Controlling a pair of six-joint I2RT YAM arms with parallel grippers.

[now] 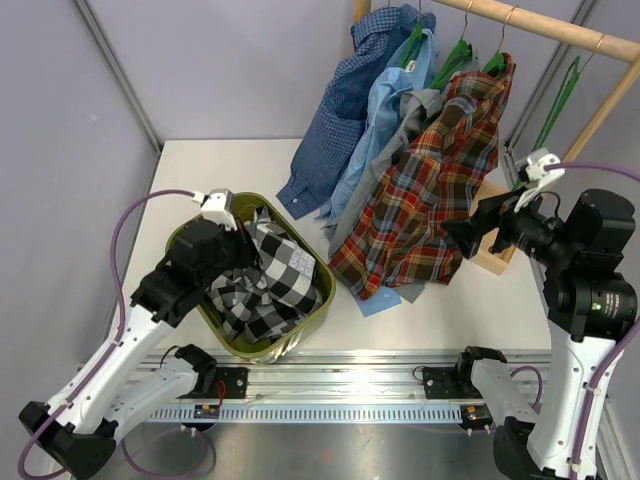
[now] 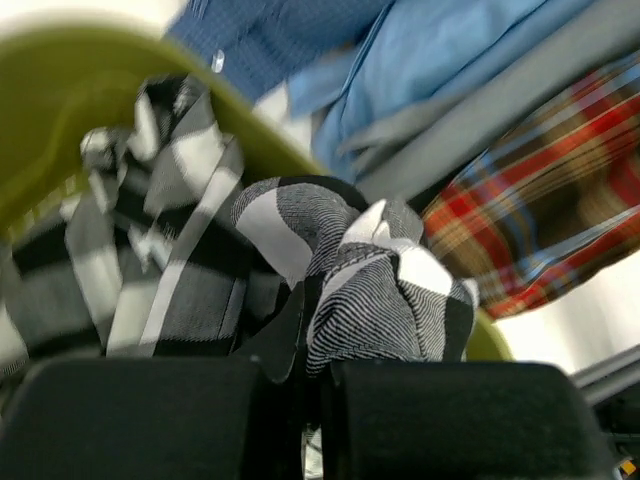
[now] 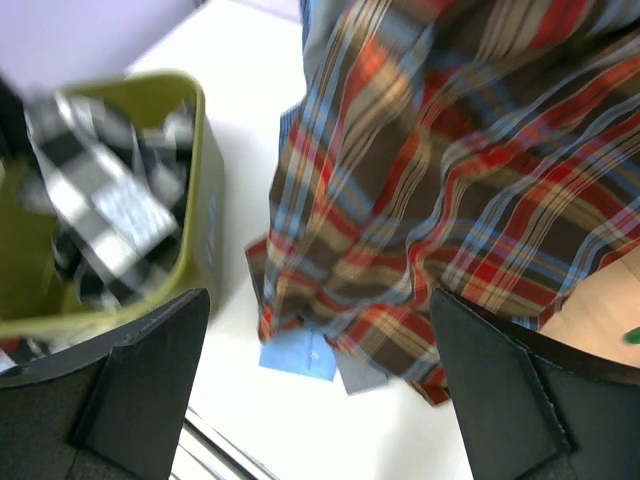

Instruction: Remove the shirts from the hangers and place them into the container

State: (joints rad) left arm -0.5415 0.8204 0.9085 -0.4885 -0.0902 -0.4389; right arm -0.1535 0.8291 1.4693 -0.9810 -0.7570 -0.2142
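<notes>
First, keep the left gripper (image 2: 312, 375) clenched on the large black-and-white check fabric shirt (image 1: 265, 285) until it lies wholly inside the near-left olive-green rectangular plastic tub (image 1: 305, 325), while the right gripper (image 3: 318, 300) stands spread open.

on the table (image 1: 220, 170), the container (image 1: 305, 330) sits at 8 o'clock with a bundled shirt (image 1: 270, 285) in it, and the left gripper (image 2: 312, 375) hangs over its 10 o'clock edge, pinching a fold of that shirt. at 1 o'clock a rail (image 1: 540, 25) carries hangers (image 1: 458, 55) with four shirts side by side, the front shirt (image 1: 430, 200) overlapping three others (image 1: 380, 110) to its left, hems reaching the table. at 3 o'clock the right gripper (image 3: 320, 390) stands just beside the front shirt, a small box (image 1: 495, 255) behind it and a bare hanger (image 1: 565, 95) above.
</notes>
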